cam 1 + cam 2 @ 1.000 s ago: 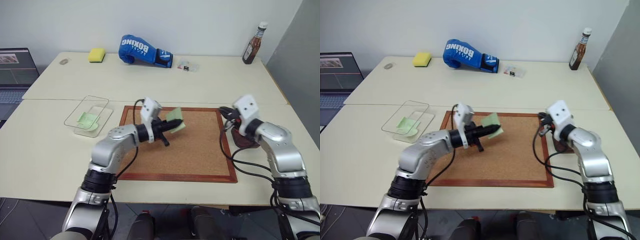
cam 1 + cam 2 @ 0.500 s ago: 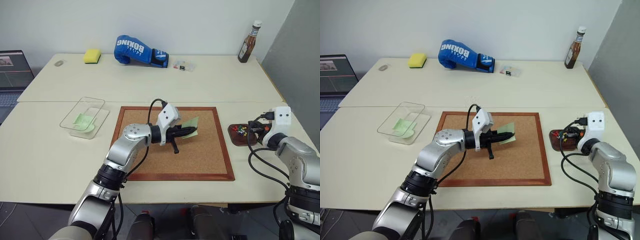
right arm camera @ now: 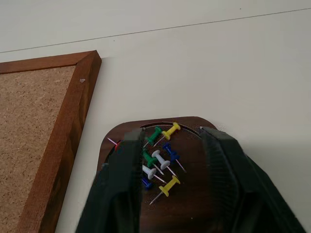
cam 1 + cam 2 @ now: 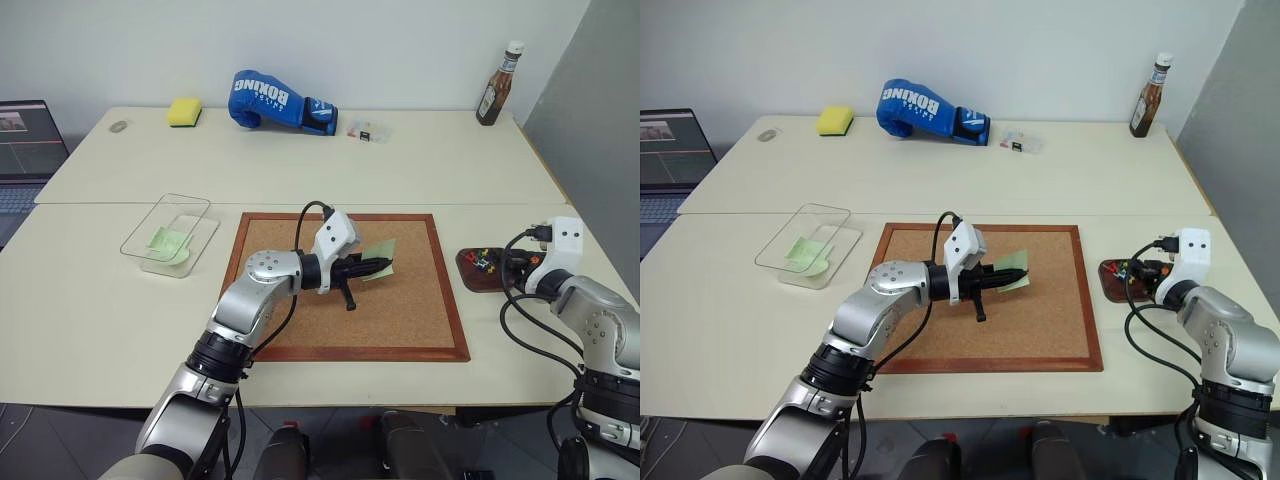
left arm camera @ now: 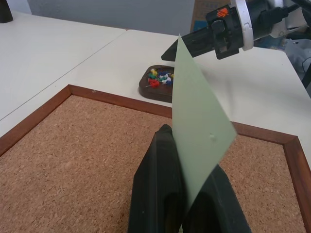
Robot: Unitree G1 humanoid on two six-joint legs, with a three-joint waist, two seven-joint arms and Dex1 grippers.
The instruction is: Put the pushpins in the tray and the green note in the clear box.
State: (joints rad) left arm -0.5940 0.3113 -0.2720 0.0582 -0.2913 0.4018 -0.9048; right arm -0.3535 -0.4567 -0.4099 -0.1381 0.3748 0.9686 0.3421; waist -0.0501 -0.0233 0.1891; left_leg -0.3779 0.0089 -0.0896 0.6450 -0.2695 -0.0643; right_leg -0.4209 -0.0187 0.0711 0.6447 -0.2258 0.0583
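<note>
The left gripper (image 5: 187, 213) holds the green note (image 4: 379, 246) above the corkboard (image 4: 400, 320), its fingers pinched shut on one corner so the sheet stands on edge in the air. The step in hand looks like carrying this note to the clear box (image 4: 172, 234), which sits on the table (image 4: 100, 320) well to the left of the corkboard. To do it well, the arm should probably swing left with the pinch held firm, keep the sheet clear of the corkboard frame, and let go only once the note is low over the box opening, since such light paper could flutter aside. The note is a pale green square, thin and flat, with a tiny pinhole near its middle. Another pale green sheet already lies in the box. On the right, the right gripper (image 3: 175, 155) hovers just over the tray (image 3: 194, 194), fingers apart and empty. The dark brown tray, on the table just right of the corkboard, holds the pushpins (image 3: 163, 158): yellow, blue, green, white.
</note>
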